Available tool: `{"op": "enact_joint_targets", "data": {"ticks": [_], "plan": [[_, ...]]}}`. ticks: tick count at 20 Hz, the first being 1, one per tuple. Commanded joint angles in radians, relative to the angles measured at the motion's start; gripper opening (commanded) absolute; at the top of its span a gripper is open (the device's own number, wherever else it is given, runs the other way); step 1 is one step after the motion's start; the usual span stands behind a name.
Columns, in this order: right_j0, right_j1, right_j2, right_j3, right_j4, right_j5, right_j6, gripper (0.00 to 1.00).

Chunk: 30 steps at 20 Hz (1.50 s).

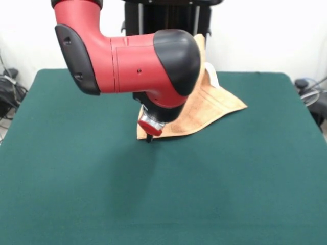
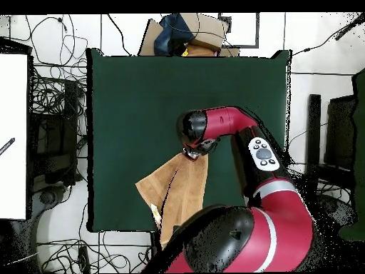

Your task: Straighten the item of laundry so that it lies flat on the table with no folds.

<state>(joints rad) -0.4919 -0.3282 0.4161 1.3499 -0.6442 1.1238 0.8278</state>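
Note:
The light orange-brown towel lies folded over itself on the far middle of the green table. Part of it rises behind the arm, past the table's far edge, and its white tag shows there. In the overhead view the towel runs from the gripper down to the table edge by the robot's base, with a fold line along its length. My gripper is low over the towel's near left corner and also shows in the overhead view. The wrist hides how it stands.
The table is much wider than the towel. Cardboard and a dark blue bundle lie beyond its edge opposite the robot. Cables cover the floor at the side, next to a white panel.

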Motion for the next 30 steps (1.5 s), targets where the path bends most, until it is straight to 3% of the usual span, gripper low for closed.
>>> {"op": "enact_joint_targets", "data": {"ticks": [1,11,22,30], "plan": [[-0.001,0.019,-0.027,0.019,-0.066,0.014,-0.081,1.00],[-0.014,0.012,-0.005,0.037,-0.058,-0.018,-0.068,1.00],[-0.033,0.063,0.016,0.027,-0.056,-0.124,-0.029,1.00],[-0.058,0.042,0.039,0.059,-0.044,-0.182,-0.010,1.00]]}}
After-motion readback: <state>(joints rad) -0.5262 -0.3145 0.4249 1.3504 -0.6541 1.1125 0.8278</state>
